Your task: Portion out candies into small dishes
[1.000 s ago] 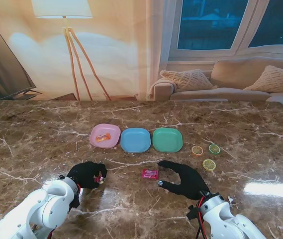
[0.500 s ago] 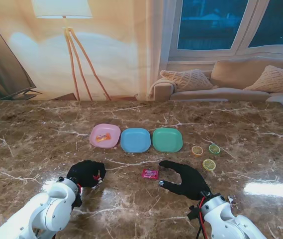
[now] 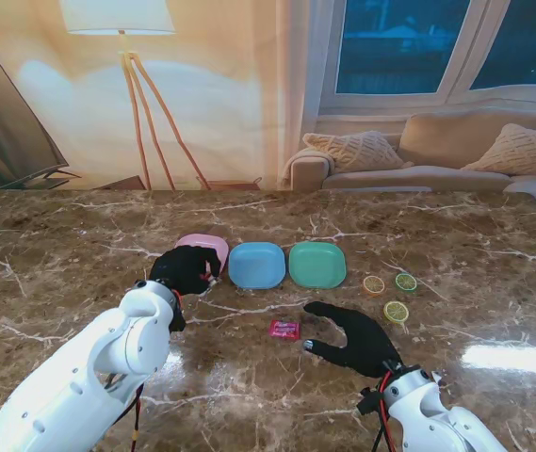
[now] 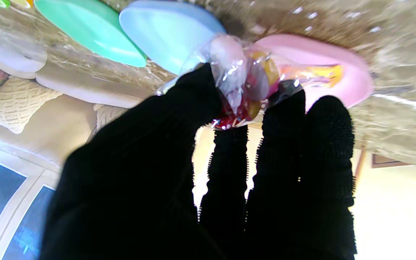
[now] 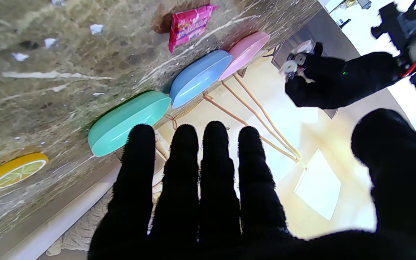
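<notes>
Our left hand pinched a wrapped candy over the pink dish; our right hand hovered spread. We judged the candy light, its crinkly clear wrapper slippery, best gripped across the firm middle, not the twisted ends.

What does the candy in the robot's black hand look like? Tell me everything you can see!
The small candy in a clear crinkly wrapper shows red, yellow and pale patches through the shiny film. The black-gloved left hand pinches it between thumb and fingertips, lifted off the brown marble table. Twisted wrapper ends stick out past the fingers. It hangs at the near edge of the rounded-square pink plastic dish, not yet dropped in. Only the glove touches it.
</notes>
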### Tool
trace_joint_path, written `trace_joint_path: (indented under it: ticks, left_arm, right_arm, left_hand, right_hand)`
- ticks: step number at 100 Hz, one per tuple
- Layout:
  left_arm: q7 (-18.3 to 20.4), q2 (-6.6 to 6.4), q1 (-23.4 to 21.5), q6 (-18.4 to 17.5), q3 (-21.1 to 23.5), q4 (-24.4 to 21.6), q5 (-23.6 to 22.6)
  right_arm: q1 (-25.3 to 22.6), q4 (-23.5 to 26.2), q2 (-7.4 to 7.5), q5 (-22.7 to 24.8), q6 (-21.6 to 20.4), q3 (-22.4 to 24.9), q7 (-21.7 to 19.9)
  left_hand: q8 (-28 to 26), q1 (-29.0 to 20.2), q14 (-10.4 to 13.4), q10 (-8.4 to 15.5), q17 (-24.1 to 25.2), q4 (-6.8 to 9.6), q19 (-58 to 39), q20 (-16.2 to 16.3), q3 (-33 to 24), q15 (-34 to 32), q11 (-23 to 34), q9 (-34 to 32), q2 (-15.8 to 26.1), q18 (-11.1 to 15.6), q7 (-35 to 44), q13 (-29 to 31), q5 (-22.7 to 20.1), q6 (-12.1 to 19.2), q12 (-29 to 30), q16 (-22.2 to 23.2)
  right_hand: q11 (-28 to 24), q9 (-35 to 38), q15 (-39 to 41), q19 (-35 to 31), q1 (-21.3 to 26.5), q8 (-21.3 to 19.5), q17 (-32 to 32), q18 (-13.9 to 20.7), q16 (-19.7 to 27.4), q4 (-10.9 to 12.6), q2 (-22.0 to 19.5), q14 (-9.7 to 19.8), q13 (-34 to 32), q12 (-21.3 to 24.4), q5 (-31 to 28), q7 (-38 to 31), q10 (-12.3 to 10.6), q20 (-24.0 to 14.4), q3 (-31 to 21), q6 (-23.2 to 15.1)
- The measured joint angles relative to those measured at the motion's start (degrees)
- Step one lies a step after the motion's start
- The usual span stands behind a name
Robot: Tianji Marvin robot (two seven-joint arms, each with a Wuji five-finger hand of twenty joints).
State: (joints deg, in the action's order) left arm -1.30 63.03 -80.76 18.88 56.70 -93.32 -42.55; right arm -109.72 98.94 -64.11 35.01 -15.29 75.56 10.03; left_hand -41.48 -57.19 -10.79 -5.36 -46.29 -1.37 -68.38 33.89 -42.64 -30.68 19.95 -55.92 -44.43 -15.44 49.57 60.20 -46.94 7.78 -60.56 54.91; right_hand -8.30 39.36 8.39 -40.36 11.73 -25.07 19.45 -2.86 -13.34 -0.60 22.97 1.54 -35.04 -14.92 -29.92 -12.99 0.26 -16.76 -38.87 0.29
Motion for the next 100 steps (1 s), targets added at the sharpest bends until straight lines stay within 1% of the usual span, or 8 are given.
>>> trace_joint_path:
  ticks: [7, 14, 23, 35, 63, 68, 94, 100]
  left_arm:
    - [-0.6, 0.62, 3.91, 0.33, -2.6, 3.11, 2.44]
    - [-1.78, 1.42, 6.96, 0.46, -4.74, 6.13, 3.92]
    - [-3.84, 2.48, 10.2, 0.67, -7.41, 9.74, 5.79]
    - [-4.4, 3.81, 13.61, 0.94, -10.31, 13.46, 9.07]
    - [-6.63, 6.84, 19.08, 0.85, -15.84, 20.76, 13.15]
    - [-7.15, 7.42, 19.86, 0.83, -16.54, 22.11, 13.84]
    - [-9.31, 9.91, 22.91, 0.83, -19.4, 27.31, 16.13]
    - [-9.59, 10.45, 23.64, 0.69, -19.87, 28.61, 16.57]
  right_arm:
    - [-0.09, -0.03, -0.04, -0.09, -0.06, 0.31, 0.0]
    - [-0.15, -0.09, -0.06, -0.2, -0.12, 0.57, 0.0]
    - [-0.19, -0.23, -0.08, -0.39, -0.2, 0.87, 0.0]
    - [-0.19, -0.56, -0.1, -0.67, -0.27, 1.3, -0.11]
    - [-0.15, -1.47, -0.12, -1.06, -0.54, 1.62, 0.07]
    - [-0.15, -1.61, -0.12, -1.09, -0.59, 1.62, 0.07]
    - [-0.32, -1.77, -0.17, -1.36, -0.67, 1.88, 0.14]
    - [-0.38, -1.77, -0.17, -1.38, -0.68, 1.97, 0.14]
  left_hand:
    - [0.0, -0.01, 0.0, 0.0, 0.14, 0.0, 0.0, 0.0, 0.06, 0.0, -0.05, 0.0, 0.1, 0.0, 0.0, -0.02, 0.01, -0.02, 0.1, -0.04]
    - [0.0, -0.02, 0.09, 0.0, 0.15, 0.0, 0.0, 0.01, 0.54, 0.0, -0.35, 0.0, 0.79, 0.0, -0.04, -0.03, 0.58, -0.09, 0.64, -0.07]
    - [0.04, -0.02, 0.1, 0.0, 0.16, 0.0, 0.0, 0.01, 0.64, 0.01, -0.42, 0.0, 1.08, 0.0, -0.04, -0.04, 0.66, -0.11, 0.73, -0.1]
    - [0.61, -0.04, 0.17, 0.0, 0.2, 0.0, 0.0, 0.01, 0.88, 0.01, -0.49, 0.0, 1.27, 0.01, -0.04, -0.34, 0.73, -0.11, 1.14, -0.16]
    - [1.62, -0.07, 0.29, 0.0, 0.82, 0.0, 0.14, 0.01, 2.78, 0.01, -1.11, 0.0, 2.83, 0.13, -0.47, -0.82, 2.11, -0.47, 1.64, -0.76]
    - [2.58, -0.09, 0.31, -0.02, 1.11, 0.0, 0.32, 0.01, 3.47, 0.01, -1.14, 0.02, 3.46, 0.19, -0.5, -1.3, 2.24, -0.63, 2.11, -0.81]
    - [2.97, -0.12, 0.41, -0.09, 1.33, 0.0, 0.95, 0.01, 4.09, 0.32, -1.14, 0.05, 3.54, 0.4, -0.5, -1.49, 2.28, -0.81, 2.13, -1.51]
    - [3.56, -0.12, 0.41, -0.14, 2.57, 0.0, 1.99, -0.15, 4.19, 1.49, -1.08, 1.4, 4.31, 0.43, -0.6, -3.0, 3.24, -1.35, 2.18, -2.16]
  right_hand:
    - [0.0, 0.0, 0.0, 0.0, 0.0, 0.0, 0.0, 0.0, 0.0, 0.0, 0.0, 0.0, 0.0, 0.0, -0.01, 0.0, 0.0, 0.0, 0.0, 0.0]
    - [0.0, 0.0, 0.0, 0.0, 0.0, 0.0, 0.0, 0.0, 0.0, 0.0, 0.0, 0.0, 0.0, 0.0, -0.01, 0.0, 0.0, 0.0, 0.0, 0.0]
    - [0.0, 0.0, 0.0, 0.0, 0.0, 0.0, 0.0, 0.0, 0.0, 0.0, 0.0, 0.0, 0.0, 0.0, -0.01, 0.0, 0.0, 0.0, 0.0, 0.0]
    - [0.0, 0.01, 0.0, 0.0, 0.0, 0.0, 0.0, 0.0, 0.0, 0.0, 0.0, 0.0, 0.0, -0.01, -0.01, 0.0, 0.0, 0.0, 0.0, 0.0]
    - [0.0, 0.01, 0.0, 0.0, 0.0, 0.0, 0.0, 0.0, 0.0, 0.0, 0.0, -0.01, 0.0, -0.01, -0.01, 0.0, 0.0, 0.0, 0.0, 0.0]
    - [0.0, 0.01, 0.0, 0.0, 0.0, 0.0, 0.0, 0.0, 0.0, 0.0, 0.0, -0.01, 0.0, -0.01, -0.01, 0.0, 0.0, 0.0, 0.0, 0.0]
    - [0.0, 0.01, 0.0, 0.0, 0.0, 0.0, 0.0, 0.0, 0.0, 0.0, 0.0, -0.01, 0.0, -0.02, -0.01, 0.0, 0.0, 0.0, 0.0, 0.0]
    - [0.0, 0.01, 0.0, 0.0, 0.0, 0.0, 0.0, 0.0, 0.0, 0.0, 0.0, -0.01, 0.0, -0.02, -0.01, 0.0, 0.0, 0.0, 0.0, 0.0]
